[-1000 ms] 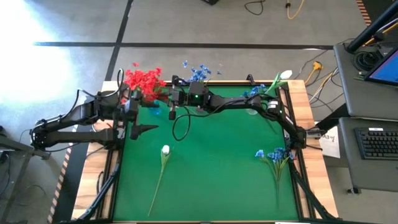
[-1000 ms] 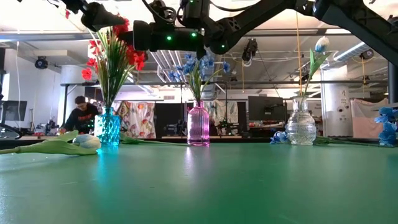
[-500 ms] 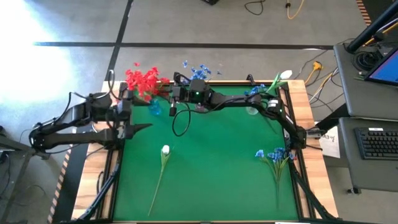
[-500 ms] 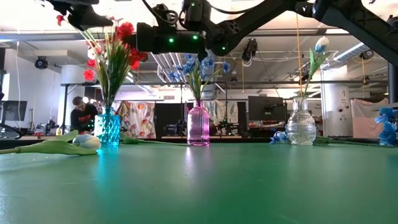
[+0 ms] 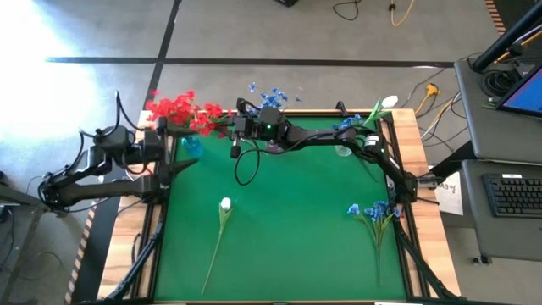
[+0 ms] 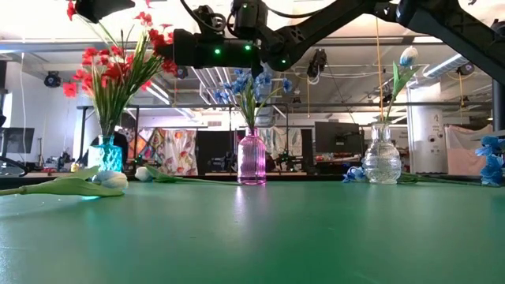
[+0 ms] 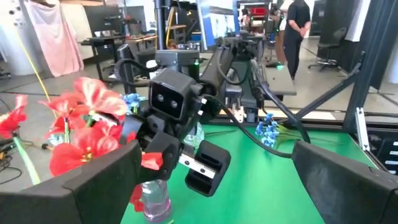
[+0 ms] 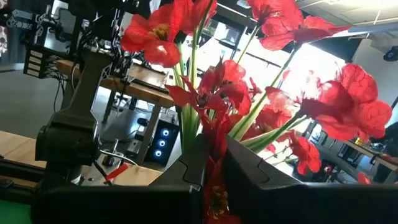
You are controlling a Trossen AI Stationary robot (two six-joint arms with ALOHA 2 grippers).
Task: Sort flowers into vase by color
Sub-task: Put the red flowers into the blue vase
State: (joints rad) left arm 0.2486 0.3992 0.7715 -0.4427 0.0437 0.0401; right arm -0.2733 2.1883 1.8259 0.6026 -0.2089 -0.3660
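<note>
Red flowers (image 5: 179, 110) pinched by nearly shut right gripper (image 5: 227, 127) above blue vase (image 5: 191, 145); left gripper (image 5: 182, 152) wide open, empty. Lower stems straight, release once seated.

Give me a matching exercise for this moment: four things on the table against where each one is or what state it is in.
Things:
1. red flowers
2. pink vase
3. white tulip
4. left gripper

States:
A. lying flat on the green mat
B. open, holding nothing
C. pinched by the right gripper
D. holds blue flowers

Pairs: 1-C, 2-D, 3-A, 4-B
</note>
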